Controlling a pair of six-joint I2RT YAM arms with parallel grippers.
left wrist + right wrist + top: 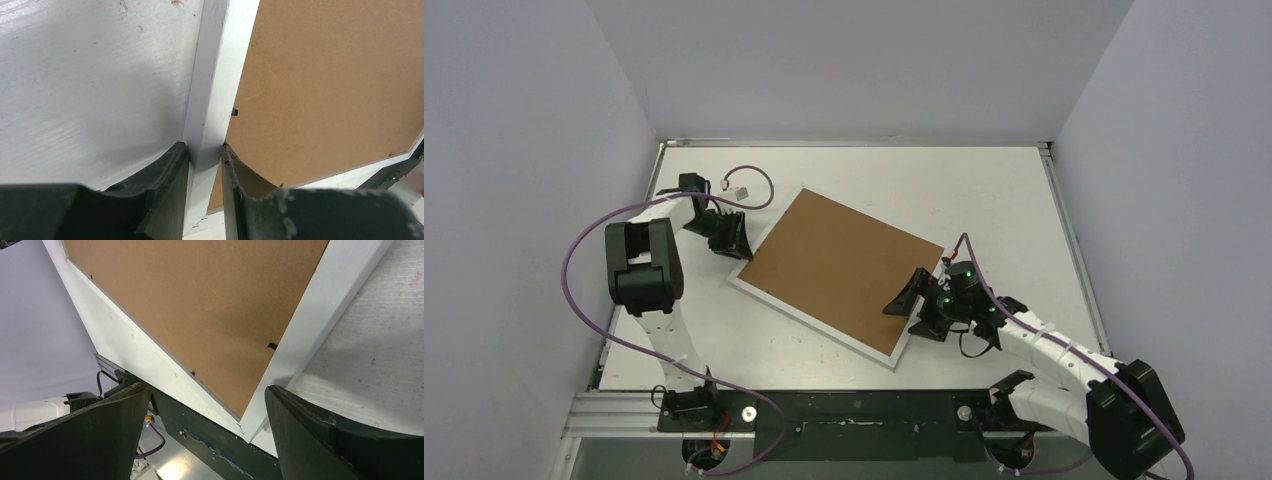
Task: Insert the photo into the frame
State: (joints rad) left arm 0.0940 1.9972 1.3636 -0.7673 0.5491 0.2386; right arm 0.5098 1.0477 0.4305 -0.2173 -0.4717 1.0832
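Note:
The frame [816, 321] lies back side up at the table's middle, turned at an angle, with its brown board [839, 265] on top. My left gripper [742, 245] is shut on the frame's left rail; in the left wrist view the fingers [170, 170] pinch the white rail [215, 75] beside the board [325, 75]. My right gripper [924, 293] is open at the frame's near right corner; in the right wrist view [206, 388] its jaws stand wide apart on either side of the white rail [320, 305] and board [200, 300], touching neither. The photo is out of view.
A small white connector [737, 190] on a purple cable lies behind the left gripper. The black base rail [854, 415] runs along the table's near edge, close to the frame's near corner. Grey walls close in the left, back and right.

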